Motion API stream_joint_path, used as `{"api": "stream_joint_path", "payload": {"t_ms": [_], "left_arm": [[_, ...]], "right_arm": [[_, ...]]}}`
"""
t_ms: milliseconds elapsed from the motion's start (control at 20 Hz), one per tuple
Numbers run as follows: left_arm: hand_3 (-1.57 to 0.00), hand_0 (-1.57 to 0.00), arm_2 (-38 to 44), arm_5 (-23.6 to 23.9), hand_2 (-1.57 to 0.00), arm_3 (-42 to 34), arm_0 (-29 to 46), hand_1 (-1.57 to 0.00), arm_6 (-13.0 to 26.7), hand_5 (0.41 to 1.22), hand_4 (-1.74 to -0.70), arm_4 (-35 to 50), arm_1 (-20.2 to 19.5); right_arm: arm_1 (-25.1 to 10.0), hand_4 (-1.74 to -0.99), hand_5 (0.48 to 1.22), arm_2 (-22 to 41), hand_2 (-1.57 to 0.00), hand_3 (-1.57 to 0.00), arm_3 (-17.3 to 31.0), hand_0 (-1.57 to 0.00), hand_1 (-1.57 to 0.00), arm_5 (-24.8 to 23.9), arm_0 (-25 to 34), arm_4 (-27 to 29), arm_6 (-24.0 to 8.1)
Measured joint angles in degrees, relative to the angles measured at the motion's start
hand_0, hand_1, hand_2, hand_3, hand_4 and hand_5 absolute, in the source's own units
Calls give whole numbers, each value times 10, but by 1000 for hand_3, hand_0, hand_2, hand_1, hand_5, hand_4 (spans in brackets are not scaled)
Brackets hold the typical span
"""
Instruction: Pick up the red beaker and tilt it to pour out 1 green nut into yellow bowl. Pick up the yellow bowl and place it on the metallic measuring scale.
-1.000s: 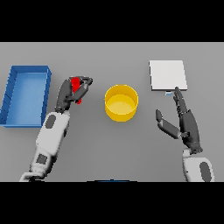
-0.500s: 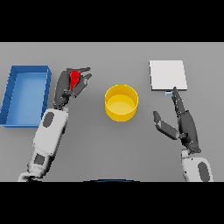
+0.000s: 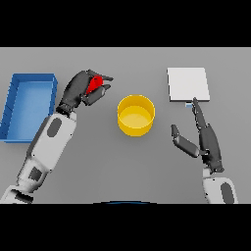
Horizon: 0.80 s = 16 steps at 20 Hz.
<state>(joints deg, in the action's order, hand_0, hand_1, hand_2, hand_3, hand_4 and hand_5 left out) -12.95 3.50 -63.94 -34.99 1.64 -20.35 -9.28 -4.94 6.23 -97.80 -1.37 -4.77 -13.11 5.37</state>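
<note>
My left hand point(image 3: 78, 89) is curled round the red beaker point(image 3: 95, 84), holding it above the table left of the yellow bowl point(image 3: 136, 115). The beaker is tilted toward the bowl and mostly hidden by the fingers. The bowl stands in the middle of the table; I cannot make out a nut in it. The metallic measuring scale point(image 3: 188, 84), a pale square plate, lies at the back right. My right hand point(image 3: 206, 139) rests open to the right of the bowl, fingers pointing at the scale's near edge.
A blue rectangular tray point(image 3: 14, 102) lies at the left edge of the table, just beyond my left arm.
My left hand has lifted the red beaker and carried it up and toward the bowl, tilting it. The right hand has hardly moved.
</note>
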Motion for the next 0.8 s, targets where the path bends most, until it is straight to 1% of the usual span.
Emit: {"api": "stream_joint_path", "payload": {"t_ms": [50,100,150,200,350,400,450,500,550,700,800], "left_arm": [[-1565,-1564,-9,1,-1565,1,3,-1565,-2,1112,-1734,-3,2],[-1566,-1566,-23,-2,-1566,-3,-8,-1566,11,1112,-1736,-22,-13],[-1567,-1567,-41,-3,-1567,-1,-19,-1567,20,1112,-1737,-41,-16],[-1568,-1568,-65,-8,-1568,3,-31,-1568,27,1123,-1738,-69,-27],[-1569,-1569,-134,-20,-1569,33,-76,-1569,26,1152,-1739,-148,-55],[-1570,-1570,-153,-25,-1570,45,-92,-1570,31,1166,-1740,-170,-57],[-1570,-1570,-169,-33,-1570,51,-106,-1570,29,1177,-1740,-185,-63],[-1570,-1570,-185,-38,-1570,64,-124,-1570,33,1186,-1740,-203,-62],[-1570,-1570,-201,-51,-1570,76,-142,-1570,28,1193,-1740,-216,-65],[-1571,-1571,-256,-86,-1571,117,-193,-1571,8,1206,-1613,-260,-65],[-1571,-1571,-291,-117,-1571,134,-219,-1571,1,1212,-1656,-285,-73]], "right_arm": [[1,-1248,711,-1,1,1,3,1,1,0,4,2,-4],[0,-1251,714,-1,1,1,-6,1,1,2,2,4,-7],[4,-1254,717,5,1,1,-8,1,1,1,-3,-2,-6],[1,-1260,719,6,1,1,-7,1,1,0,-7,-8,-5],[6,-1267,721,4,1,1,-8,1,1,2,-8,2,-1],[4,-1269,722,3,1,1,-1,1,1,5,-4,4,-5],[4,-1268,722,3,1,1,-2,1,1,5,-5,4,1],[3,-1268,720,2,1,1,-5,1,1,6,-5,6,1],[2,-1264,717,-1,1,1,-7,1,1,6,-10,10,8],[8,-1258,697,1,1,1,-6,1,1,0,-1,7,0],[10,-1245,679,3,1,1,-4,1,1,-3,-5,1,1]]}}
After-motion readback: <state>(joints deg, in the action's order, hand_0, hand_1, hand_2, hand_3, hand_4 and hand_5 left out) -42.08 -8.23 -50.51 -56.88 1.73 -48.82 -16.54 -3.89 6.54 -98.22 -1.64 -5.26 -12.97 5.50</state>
